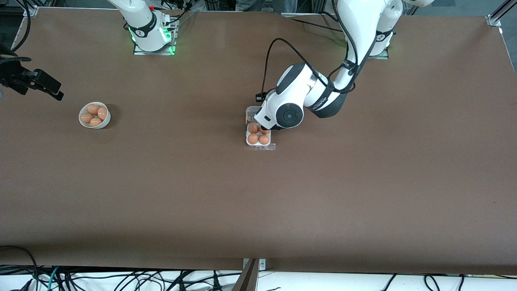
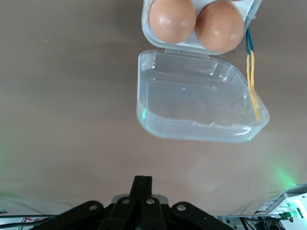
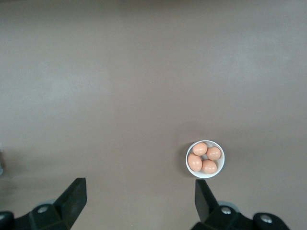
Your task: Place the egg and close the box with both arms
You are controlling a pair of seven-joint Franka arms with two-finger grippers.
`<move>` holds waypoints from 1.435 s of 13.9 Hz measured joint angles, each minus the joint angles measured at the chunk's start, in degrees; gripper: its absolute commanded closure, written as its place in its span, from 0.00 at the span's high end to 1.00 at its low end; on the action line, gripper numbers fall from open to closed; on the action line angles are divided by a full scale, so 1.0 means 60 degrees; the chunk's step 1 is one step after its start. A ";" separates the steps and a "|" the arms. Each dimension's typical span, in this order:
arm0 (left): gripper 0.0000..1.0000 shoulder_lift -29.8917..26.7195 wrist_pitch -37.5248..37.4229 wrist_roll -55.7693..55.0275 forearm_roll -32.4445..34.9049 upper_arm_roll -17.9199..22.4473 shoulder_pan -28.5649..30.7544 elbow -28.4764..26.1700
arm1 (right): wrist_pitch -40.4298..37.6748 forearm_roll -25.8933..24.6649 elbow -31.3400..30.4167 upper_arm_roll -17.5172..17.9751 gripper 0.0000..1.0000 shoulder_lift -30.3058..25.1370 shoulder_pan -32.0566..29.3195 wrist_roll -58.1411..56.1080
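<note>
Near the box (image 1: 258, 137) at mid-table, its 4 cells filled and clear lid (image 2: 199, 103) lying open toward the bases, the left gripper (image 2: 142, 184) hangs pinched shut and empty, while the right gripper (image 3: 139, 196) waits wide open, well apart.

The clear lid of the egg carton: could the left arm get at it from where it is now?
Probably yes. The left gripper, fingers shut, hangs in the air on the base side of the open clear lid, which lies flat on the table beside the tray of eggs. Nothing sits between them.

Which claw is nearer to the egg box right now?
Left. The left claw, shut, hangs over the table beside the egg box's open clear lid; the right claw, open, waits near the bowl.
</note>
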 measured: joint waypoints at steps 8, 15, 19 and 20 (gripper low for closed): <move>0.04 0.0321 0.1280 -0.0172 0.0000 0.0021 -0.0131 0.0017 | 0.0307 0.0039 -0.0019 0.0100 1.00 0.0211 -0.0232 -0.0466; 0.16 0.0361 0.1795 -0.0159 0.0000 0.0936 -0.0045 0.0895 | 0.0387 0.0040 -0.0015 0.0149 1.00 0.0424 -0.0229 -0.0476; 0.62 0.0326 0.1579 -0.0127 0.0148 0.1749 0.0196 0.1925 | 0.0387 0.0041 -0.0013 0.0158 1.00 0.0424 -0.0228 -0.0488; 0.72 0.0276 0.1323 0.0016 0.0451 0.1937 0.0367 0.2270 | 0.0386 0.0041 -0.0012 0.0160 1.00 0.0424 -0.0228 -0.0490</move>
